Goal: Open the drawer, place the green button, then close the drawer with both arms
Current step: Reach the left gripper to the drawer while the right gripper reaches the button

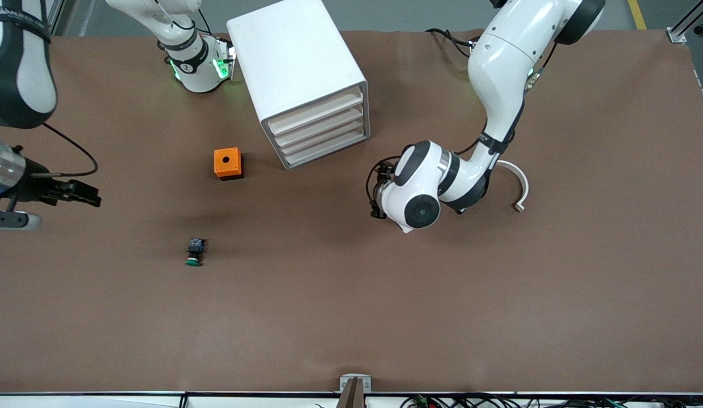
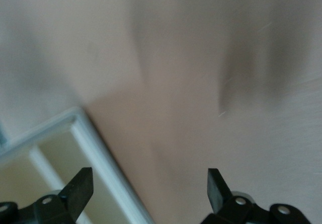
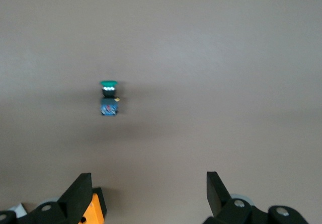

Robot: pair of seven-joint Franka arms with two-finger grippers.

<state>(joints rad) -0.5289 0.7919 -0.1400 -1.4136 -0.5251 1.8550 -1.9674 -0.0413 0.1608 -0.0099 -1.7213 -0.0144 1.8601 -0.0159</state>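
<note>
The white cabinet stands near the robots' bases, and its four stacked drawers all sit flush and shut. The green-capped button lies on its side on the brown table, nearer the front camera than the cabinet; it also shows in the right wrist view. My left gripper is open and empty, low over the table beside the cabinet's front; a cabinet edge shows by the left gripper. My right gripper is open and empty over the table at the right arm's end, apart from the button; it also shows in the right wrist view.
An orange box with a hole stands between the cabinet and the button; its corner shows in the right wrist view. A white curved strip lies by the left arm. The brown table is bare nearer the front camera.
</note>
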